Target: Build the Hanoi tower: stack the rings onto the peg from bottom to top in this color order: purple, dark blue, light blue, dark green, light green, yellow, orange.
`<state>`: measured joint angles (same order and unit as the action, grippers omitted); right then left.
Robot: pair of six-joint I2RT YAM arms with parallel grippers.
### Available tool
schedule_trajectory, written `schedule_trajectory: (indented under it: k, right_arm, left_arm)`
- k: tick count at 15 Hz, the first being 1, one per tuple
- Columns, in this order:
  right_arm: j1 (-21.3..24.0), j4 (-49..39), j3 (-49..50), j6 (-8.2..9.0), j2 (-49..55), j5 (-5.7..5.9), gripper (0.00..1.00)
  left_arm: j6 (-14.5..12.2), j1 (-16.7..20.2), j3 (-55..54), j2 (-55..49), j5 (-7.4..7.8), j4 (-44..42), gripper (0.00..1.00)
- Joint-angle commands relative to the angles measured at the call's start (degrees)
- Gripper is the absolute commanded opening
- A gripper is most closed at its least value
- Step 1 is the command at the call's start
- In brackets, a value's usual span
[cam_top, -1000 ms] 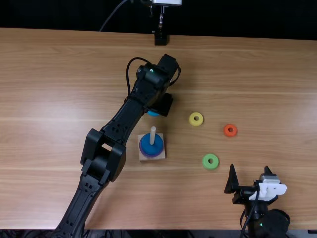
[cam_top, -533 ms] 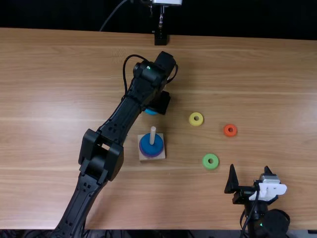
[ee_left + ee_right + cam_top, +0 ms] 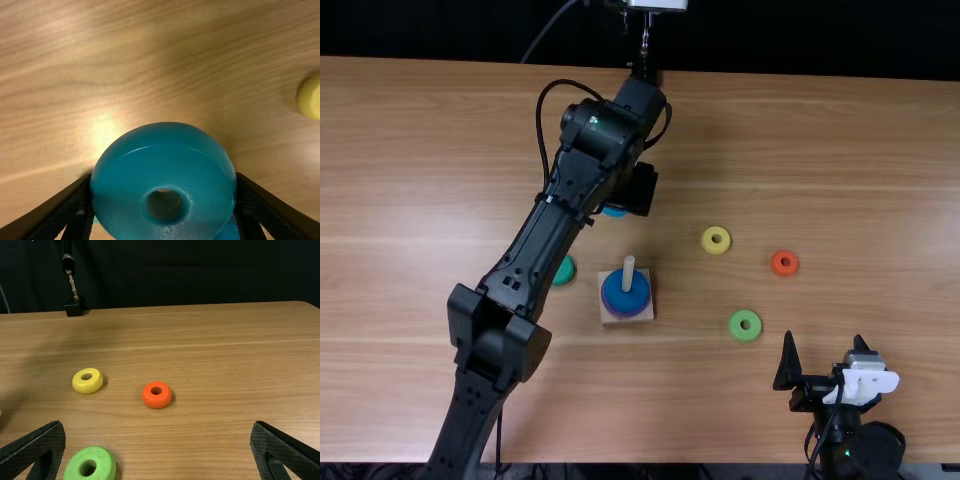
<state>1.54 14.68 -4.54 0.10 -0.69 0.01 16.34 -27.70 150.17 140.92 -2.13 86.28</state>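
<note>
Open just ring-wide, my black left claw (image 3: 164,180) side-gripped the glossy light-blue ring (image 3: 165,155), leaving its hole clear for the round wooden peg (image 3: 628,273).

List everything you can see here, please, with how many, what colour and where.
Light blue ring: 1, between left fingers
Dark blue ring: 1, on peg
Purple ring: 1, beneath dark blue
Peg: 1, pale, upright on base
Base: 1, pale wood, on table
Dark green ring: 1, partly hidden by left arm
Light green ring: 1, right of base
Yellow ring: 1, beyond light green
Orange ring: 1, right of yellow
Table: 1, light brown
Left arm, right arm: 2, black
Left fingers, right fingers: 4, black
</note>
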Motion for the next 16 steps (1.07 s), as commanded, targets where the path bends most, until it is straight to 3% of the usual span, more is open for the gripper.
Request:
schedule_trajectory:
  k: [1,12,16]
  right_arm:
    - [0.57,3.95,3.66,0.11,0.69,0.52,1.00]
    - [0.57,3.95,3.66,0.11,0.69,0.52,1.00]
    - [0.57,3.95,3.66,0.11,0.69,0.52,1.00]
  left_arm:
    - [3.28,-0.16,0.83,-4.08,0.34,1.26,0.00]
    - [14.99,-4.02,-9.46,-19.46,0.44,3.72,0.00]
    - [15.94,-5.52,-16.84,-23.32,0.44,3.72,0.00]
